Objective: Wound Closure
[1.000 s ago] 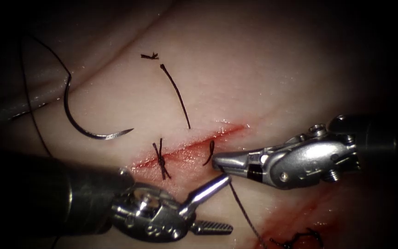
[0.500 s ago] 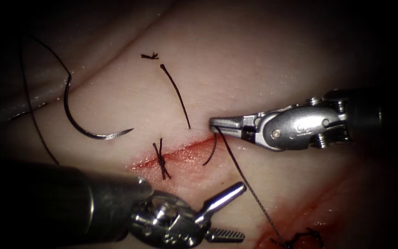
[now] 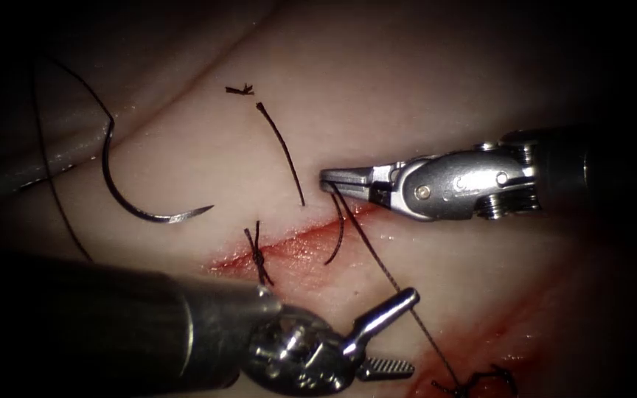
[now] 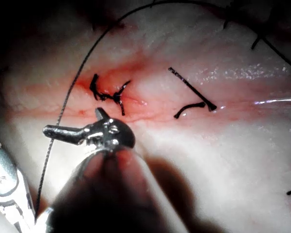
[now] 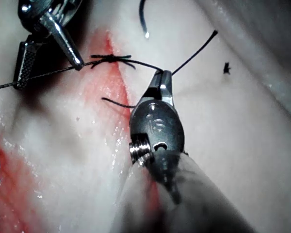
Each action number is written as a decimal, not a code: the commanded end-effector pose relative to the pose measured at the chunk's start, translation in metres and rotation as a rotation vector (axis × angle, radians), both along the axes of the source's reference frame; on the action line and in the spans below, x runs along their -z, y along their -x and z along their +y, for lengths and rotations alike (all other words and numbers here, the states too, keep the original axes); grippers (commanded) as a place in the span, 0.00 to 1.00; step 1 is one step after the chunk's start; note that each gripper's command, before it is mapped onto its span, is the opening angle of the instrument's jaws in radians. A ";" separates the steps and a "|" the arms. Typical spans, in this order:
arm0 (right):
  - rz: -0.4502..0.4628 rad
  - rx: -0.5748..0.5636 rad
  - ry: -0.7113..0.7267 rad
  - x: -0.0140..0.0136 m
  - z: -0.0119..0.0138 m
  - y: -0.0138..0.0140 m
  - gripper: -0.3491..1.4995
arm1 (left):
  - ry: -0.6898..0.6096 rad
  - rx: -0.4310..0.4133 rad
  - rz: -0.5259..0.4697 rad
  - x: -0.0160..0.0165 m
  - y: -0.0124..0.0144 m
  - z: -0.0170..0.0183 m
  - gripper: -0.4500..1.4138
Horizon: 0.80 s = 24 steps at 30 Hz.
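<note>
Your right end effector (image 3: 327, 179) has carried thread (image 3: 377, 258) up across the cut (image 3: 296, 243), pinching it taut; left end effector (image 3: 388, 335) spread, empty; needle (image 3: 123, 195) lies free left of the cut.

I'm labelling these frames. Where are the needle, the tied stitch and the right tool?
needle (image 3: 123, 204): endoscope view, mid-curve, lying free on the tissue.
stitch (image 3: 258, 254): endoscope view, knot across the cut.
right tool (image 3: 331, 179): endoscope view, tip, shut on thread.

Curved needle (image 3: 130, 193) lies free on tissue (image 3: 422, 88), left of the red cut (image 3: 296, 239).
</note>
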<state>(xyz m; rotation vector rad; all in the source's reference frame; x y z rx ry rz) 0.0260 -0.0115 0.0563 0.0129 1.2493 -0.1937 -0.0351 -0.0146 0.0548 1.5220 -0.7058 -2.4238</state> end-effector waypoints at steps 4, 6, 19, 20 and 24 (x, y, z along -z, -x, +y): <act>-0.012 -0.020 -0.022 -0.0018 0.0000 -0.0010 0.00 | 0.010 0.022 -0.014 0.0001 0.0006 -0.0003 0.71; -0.017 -0.024 -0.029 -0.0022 -0.0001 -0.0011 0.00 | 0.010 0.024 -0.012 0.0001 0.0007 -0.0003 0.70; -0.027 -0.041 -0.051 -0.0030 -0.0001 -0.0013 0.00 | 0.011 0.013 -0.029 0.0001 0.0021 -0.0002 0.65; -0.027 -0.041 -0.051 -0.0030 -0.0001 -0.0013 0.00 | 0.011 0.012 -0.030 0.0001 0.0022 -0.0002 0.63; -0.027 -0.041 -0.051 -0.0030 -0.0001 -0.0014 0.00 | 0.013 0.013 -0.032 -0.0002 0.0028 -0.0002 0.59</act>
